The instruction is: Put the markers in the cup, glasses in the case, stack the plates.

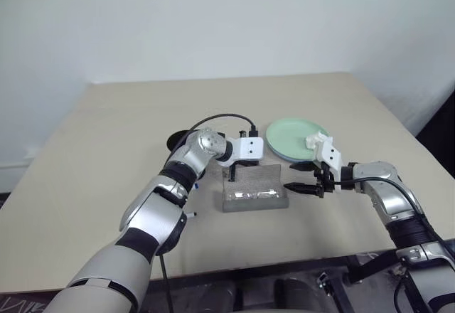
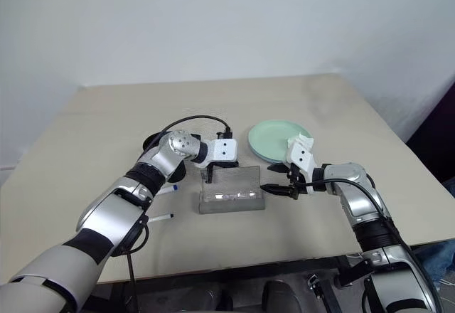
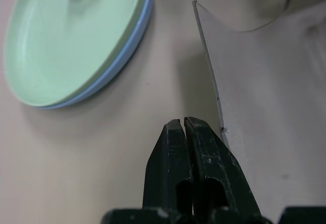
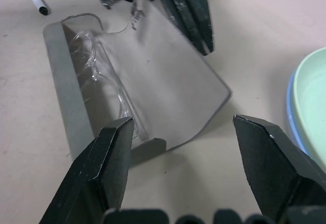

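Note:
The grey case [image 1: 242, 203] lies open at the table's middle, its lid [image 4: 173, 81] tilted up. The clear-framed glasses [image 4: 104, 74] rest inside it. My left gripper [image 4: 204, 35] is shut, empty, with its tips against the lid's outer side near its top edge. To the right of the case, my right gripper [image 4: 183, 142] hovers open with nothing between its fingers. The mint green plate [image 1: 296, 136] sits stacked on the light blue plate [image 3: 119, 56] behind the right gripper. Two markers [image 2: 161, 218] [image 2: 168, 189] lie left of the case. My left arm partly hides the black cup [image 1: 176, 142].
A black cable [image 1: 217, 119] loops over the left wrist above the table. The table's right edge [image 1: 398, 124] runs well to the right of the plates. Bare tabletop stretches to the far left and back.

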Robot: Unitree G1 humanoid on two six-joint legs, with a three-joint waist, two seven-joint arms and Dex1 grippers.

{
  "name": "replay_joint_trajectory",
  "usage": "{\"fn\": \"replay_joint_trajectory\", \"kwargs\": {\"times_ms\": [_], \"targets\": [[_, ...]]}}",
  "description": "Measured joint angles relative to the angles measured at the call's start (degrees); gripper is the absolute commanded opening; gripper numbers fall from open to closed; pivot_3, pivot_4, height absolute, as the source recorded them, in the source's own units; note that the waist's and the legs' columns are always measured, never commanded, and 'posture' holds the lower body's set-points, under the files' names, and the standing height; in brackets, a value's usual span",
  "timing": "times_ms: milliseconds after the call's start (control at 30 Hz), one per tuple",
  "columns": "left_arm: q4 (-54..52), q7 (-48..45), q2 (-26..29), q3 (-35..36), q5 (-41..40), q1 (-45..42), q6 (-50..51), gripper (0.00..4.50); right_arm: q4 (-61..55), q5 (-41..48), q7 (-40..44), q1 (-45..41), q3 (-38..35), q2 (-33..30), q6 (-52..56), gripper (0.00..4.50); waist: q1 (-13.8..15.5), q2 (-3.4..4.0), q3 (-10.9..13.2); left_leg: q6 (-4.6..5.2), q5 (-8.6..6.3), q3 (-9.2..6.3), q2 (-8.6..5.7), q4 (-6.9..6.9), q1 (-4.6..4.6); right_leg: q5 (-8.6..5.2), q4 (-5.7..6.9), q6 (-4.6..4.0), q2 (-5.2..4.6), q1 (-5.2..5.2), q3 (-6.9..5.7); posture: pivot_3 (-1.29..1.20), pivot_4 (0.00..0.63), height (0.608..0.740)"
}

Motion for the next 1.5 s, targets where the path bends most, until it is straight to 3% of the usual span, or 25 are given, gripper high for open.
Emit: {"fn": "replay_joint_trajectory", "kwargs": {"times_ms": [300,500,900,1033,1233,1433,1500], "targets": [[-19.1,-15.7,5.1,2.5,-8.4,8.6,8.5,0.02,0.8,-0.5,-0.5,-0.2,0.2,0.4,-0.5,3.39,-0.1,0.01,0.0,-0.01,-0.05,0.02,0.01,0.01,0.00,0.00,0.01,-0.01,0.01,-0.03,0.06,0.00,0.000,0.740],[-33.7,-20.7,8.8,2.3,-11.2,15.8,15.0,0.02,2.1,-1.2,-0.1,-0.4,0.5,0.5,-0.7,3.39,0.0,0.02,0.0,-0.02,-0.05,0.03,0.01,0.03,0.06,0.00,0.04,-0.02,0.02,0.01,0.08,0.00,0.000,0.740],[-41.8,-20.4,12.9,1.1,-13.2,20.7,19.9,0.02,0.9,2.5,3.8,-0.7,-0.4,0.5,1.7,3.39,0.0,0.03,0.0,-0.03,-0.05,0.03,0.02,0.05,0.08,0.00,0.06,-0.02,0.04,0.00,0.11,0.00,0.000,0.740],[-45.7,-18.9,13.4,4.2,-17.0,21.6,23.3,0.02,0.9,2.6,3.6,-1.6,-0.4,0.5,1.8,3.39,-0.1,0.02,0.0,-0.16,-0.12,0.03,0.02,0.05,0.07,0.00,0.06,-0.02,0.02,-0.03,0.12,0.00,0.000,0.740],[-58.1,-20.0,22.6,12.2,-26.5,28.3,31.8,0.02,1.0,2.5,2.8,-1.7,-0.4,0.4,1.6,3.39,-1.3,0.04,0.0,-0.23,-0.16,0.00,0.04,0.01,0.12,-0.01,0.14,-0.03,0.07,-0.06,0.11,0.00,0.000,0.740],[-63.3,-21.6,34.1,16.3,-29.8,38.0,36.3,0.02,1.2,2.4,2.5,-1.5,-0.4,0.4,1.2,3.39,-1.7,0.06,0.0,-0.43,-0.21,0.02,0.04,0.00,0.15,-0.10,0.17,-0.17,0.06,-0.05,0.13,0.00,0.000,0.740],[-64.5,-22.0,36.5,17.0,-31.0,40.3,37.3,0.38,1.3,2.3,2.4,-1.5,-0.3,0.5,1.1,3.39,-1.5,0.06,0.0,-0.43,-0.20,0.02,0.04,0.01,0.16,-0.11,0.15,-0.17,0.04,-0.04,0.12,0.00,0.000,0.740]]}}
